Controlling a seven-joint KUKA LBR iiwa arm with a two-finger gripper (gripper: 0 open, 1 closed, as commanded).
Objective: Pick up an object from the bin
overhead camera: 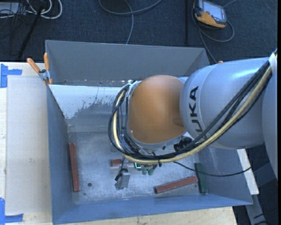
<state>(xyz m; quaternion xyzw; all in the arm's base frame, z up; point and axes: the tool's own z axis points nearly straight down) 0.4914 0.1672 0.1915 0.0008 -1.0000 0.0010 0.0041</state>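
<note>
My gripper (pixel 122 178) hangs below the orange cover, low over the bin floor at front centre. A short red-brown block (pixel 115 162) lies just behind it and slightly to the left, close to it but apart. A longer red-brown stick (pixel 175 185) lies slanted on the floor to the gripper's right, near the front wall. Nothing shows in the gripper's grasp.
A long red-brown stick (pixel 74 167) lies along the left wall. A dark green stick (pixel 199 177) rests against the right wall. The arm and its cover hide the middle and back right of the floor. Bare floor shows between the left stick and the gripper.
</note>
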